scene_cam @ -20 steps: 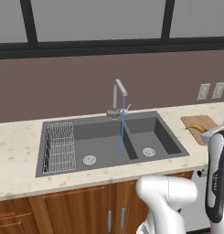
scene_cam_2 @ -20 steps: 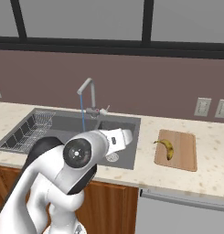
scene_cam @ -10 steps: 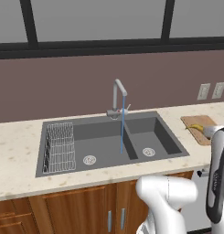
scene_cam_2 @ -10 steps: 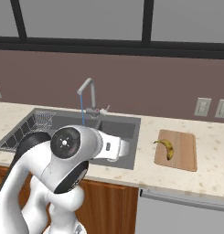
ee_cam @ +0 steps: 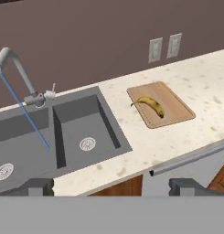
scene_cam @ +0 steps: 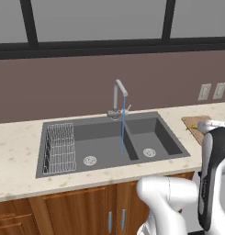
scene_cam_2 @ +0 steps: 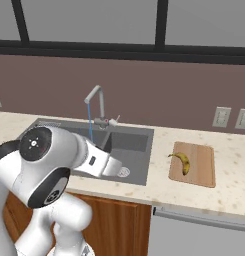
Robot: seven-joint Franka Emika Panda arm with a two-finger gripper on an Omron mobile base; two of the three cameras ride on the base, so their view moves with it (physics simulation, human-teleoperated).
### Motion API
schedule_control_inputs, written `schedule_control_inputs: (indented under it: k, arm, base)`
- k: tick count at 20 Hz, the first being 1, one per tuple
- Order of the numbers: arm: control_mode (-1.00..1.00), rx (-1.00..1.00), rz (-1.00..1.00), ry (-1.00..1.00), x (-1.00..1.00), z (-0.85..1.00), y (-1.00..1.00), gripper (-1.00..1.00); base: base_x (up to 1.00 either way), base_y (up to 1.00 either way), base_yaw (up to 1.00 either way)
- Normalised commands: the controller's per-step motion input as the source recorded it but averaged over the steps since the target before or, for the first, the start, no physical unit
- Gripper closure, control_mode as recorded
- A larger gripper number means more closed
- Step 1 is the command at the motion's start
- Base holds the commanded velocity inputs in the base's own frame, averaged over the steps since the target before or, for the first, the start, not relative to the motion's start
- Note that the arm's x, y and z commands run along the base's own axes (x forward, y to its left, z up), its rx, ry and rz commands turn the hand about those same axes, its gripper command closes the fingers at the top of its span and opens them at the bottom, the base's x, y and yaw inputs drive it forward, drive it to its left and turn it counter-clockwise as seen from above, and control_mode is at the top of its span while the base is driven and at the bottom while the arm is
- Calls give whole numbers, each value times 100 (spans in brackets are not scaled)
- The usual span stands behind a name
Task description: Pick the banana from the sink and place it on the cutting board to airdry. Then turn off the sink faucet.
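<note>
Speckled bench (ee_cam: 186, 87) carries cutting board (ee_cam: 161, 105) with spotted yellow banana (ee_cam: 151, 104); sink (ee_cam: 77, 132) at nine o'clock, sink faucet (ee_cam: 17, 73) streaming; claw (ee_cam: 111, 186) released.

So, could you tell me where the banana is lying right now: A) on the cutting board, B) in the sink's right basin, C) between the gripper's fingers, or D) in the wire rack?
A: the banana lies flat on the cutting board, on the counter right of the sink.
</note>
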Motion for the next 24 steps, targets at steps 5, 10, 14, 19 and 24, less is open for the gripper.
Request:
schedule_control_inputs:
  k: [5, 10, 14, 19, 24]
  arm:
    - [-100, 0, 3, -10, 0, 6, 1, -100]
    - [-100, 0, 12, -15, -2, 4, 6, -100]
    - [-100, 0, 16, -15, 0, -1, 7, -100]
    - [-100, 0, 10, -9, 5, -5, 19, -100]
    - [-100, 0, 3, 0, 38, -13, 26, -100]
  base:
    - [0, 0, 0]
    - [0, 0, 0]
    - [0, 0, 0]
    - [0, 0, 0]
    - [0, 0, 0]
